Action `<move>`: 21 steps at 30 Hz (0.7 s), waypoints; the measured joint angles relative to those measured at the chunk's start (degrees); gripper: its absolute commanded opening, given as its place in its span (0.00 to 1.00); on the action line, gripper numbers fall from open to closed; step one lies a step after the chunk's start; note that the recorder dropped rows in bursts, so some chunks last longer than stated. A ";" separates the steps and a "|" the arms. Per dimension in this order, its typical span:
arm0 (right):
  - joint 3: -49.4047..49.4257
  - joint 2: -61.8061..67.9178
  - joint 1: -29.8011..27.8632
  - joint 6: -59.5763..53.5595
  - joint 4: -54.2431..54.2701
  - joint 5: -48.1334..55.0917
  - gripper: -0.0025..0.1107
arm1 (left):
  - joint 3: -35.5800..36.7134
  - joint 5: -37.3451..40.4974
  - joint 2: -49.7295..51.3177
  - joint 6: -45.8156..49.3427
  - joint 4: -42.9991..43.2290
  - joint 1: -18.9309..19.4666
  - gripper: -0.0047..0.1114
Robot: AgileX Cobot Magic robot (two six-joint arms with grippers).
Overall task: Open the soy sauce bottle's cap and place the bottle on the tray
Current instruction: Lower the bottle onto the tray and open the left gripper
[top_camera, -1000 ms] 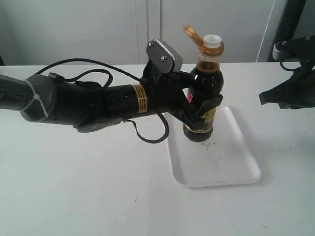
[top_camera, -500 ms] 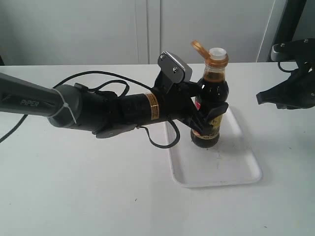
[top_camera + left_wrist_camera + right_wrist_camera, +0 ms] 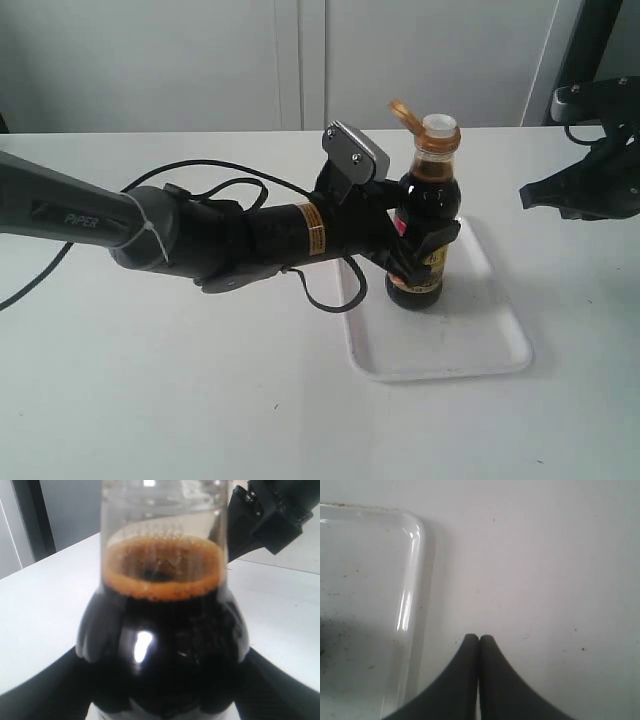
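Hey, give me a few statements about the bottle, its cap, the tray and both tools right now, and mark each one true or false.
1. The cap is flipped open. True.
2. The left tool grips the soy sauce bottle. True.
3. The bottle lies on its side. False: it stands upright over the tray.
4. The right tool holds the cap. False: it is shut on nothing, off beside the tray.
5. The bottle is nearly empty. False: dark liquid reaches up into its neck.
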 measured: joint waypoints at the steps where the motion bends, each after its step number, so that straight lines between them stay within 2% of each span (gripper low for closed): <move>1: 0.00 0.00 0.00 0.00 0.00 0.00 0.02 | 0.00 0.08 0.00 0.00 0.00 0.00 0.04; 4: 0.00 0.00 0.00 0.00 0.00 0.00 0.02 | 0.00 0.44 0.00 0.00 -0.05 0.00 0.14; 7: 0.00 0.00 0.00 0.00 0.00 0.00 0.02 | -0.04 0.67 0.00 -0.12 -0.05 0.00 0.36; 8: 0.00 0.00 0.00 0.00 0.00 0.00 0.02 | -0.04 0.67 0.00 -0.12 -0.05 0.00 0.49; 11: 0.00 0.00 0.00 0.00 0.00 -0.12 0.02 | -0.04 0.67 0.00 -0.12 -0.05 0.00 0.80; 13: 0.00 0.00 0.00 0.00 0.00 -0.12 0.02 | -0.14 0.54 0.00 -0.01 -0.05 0.00 0.95; 21: 0.00 0.00 0.00 0.00 0.00 -0.23 0.02 | -0.71 -0.48 -0.42 0.09 -0.50 0.00 0.94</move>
